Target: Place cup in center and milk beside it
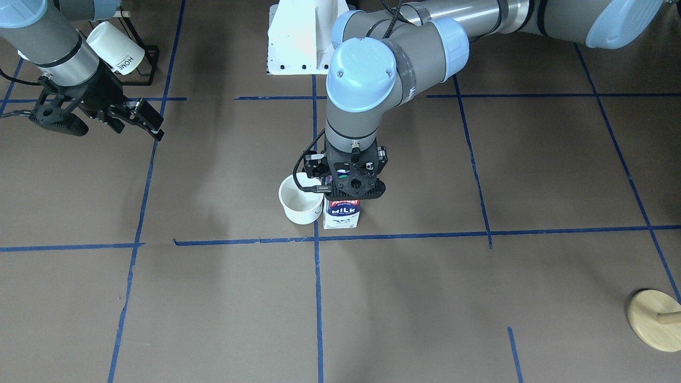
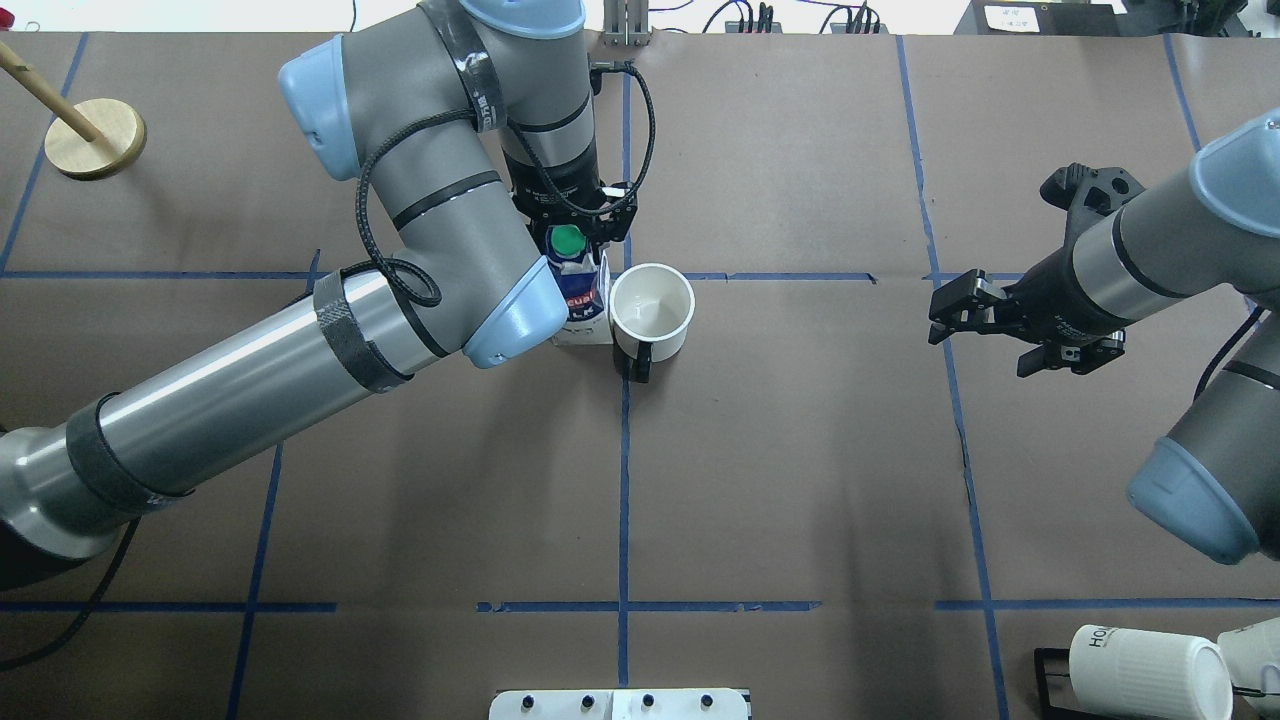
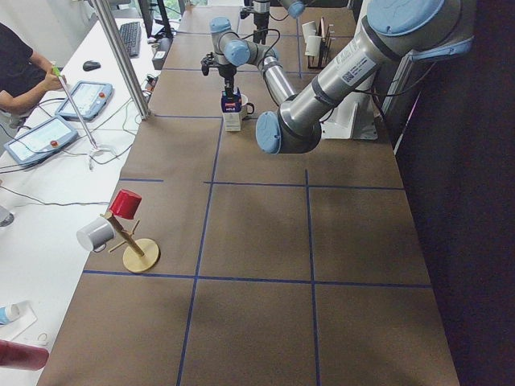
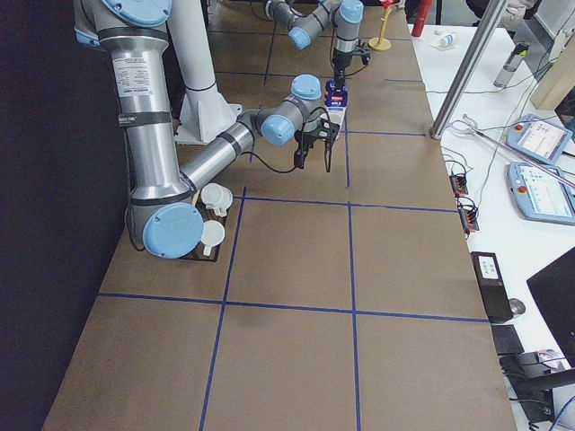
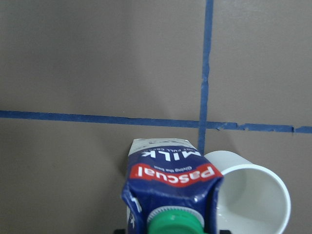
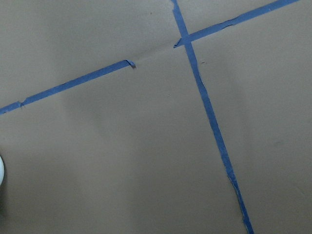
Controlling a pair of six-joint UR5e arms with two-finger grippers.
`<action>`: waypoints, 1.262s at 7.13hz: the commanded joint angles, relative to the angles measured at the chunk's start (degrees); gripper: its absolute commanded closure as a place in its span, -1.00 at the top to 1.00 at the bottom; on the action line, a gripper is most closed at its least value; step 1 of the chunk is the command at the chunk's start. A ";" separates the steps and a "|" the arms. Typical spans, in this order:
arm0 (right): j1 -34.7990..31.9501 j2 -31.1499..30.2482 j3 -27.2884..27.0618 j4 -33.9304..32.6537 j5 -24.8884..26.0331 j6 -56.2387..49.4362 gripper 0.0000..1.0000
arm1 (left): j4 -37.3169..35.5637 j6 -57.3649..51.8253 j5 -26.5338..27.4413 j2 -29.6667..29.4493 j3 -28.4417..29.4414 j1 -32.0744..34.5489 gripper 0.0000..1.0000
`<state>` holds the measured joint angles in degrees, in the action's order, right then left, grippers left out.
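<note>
One milk [image 1: 341, 214], marked "Pascual" and "MILK", stands just beside one white cup [image 1: 301, 199]. The left gripper [image 1: 354, 187] sits on the milk's top; I cannot tell its grip. The right gripper [image 1: 109, 121], far from the cup, has its fingers apart. One "HOME" mug [image 1: 116, 49] lies far off.

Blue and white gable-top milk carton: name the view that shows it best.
The left wrist view: the blue and white gable-top milk carton is close, its lettering and green cap clear. The front-facing view shows only its lower face, the overhead only its top, the side views a far speck.
</note>
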<state>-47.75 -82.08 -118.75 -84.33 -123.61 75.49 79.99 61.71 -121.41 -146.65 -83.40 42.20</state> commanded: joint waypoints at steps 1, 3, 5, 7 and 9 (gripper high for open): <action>-2.15 -1.57 -0.51 -0.14 -1.18 -3.91 1.00 | -2.88 -0.09 -0.31 4.50 -11.81 2.96 1.00; -9.60 -7.53 -0.78 -0.31 -6.44 -16.63 1.00 | -4.75 -3.58 -0.84 18.00 -28.77 7.97 1.00; -19.44 -14.65 0.88 -0.84 -9.80 -35.32 1.00 | -4.84 -14.63 -8.37 30.22 -36.89 15.15 1.00; -29.37 -17.14 1.85 -6.68 -11.46 -51.76 1.00 | -5.01 -37.08 -10.59 42.36 -37.89 24.38 1.00; -38.95 -16.45 3.95 -18.55 -11.39 -73.64 1.00 | -5.01 -59.75 -10.77 51.34 -34.67 34.75 1.00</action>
<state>-81.01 -98.82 -116.19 -96.71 -134.87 14.07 74.98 15.25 -131.98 -100.73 -120.06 71.08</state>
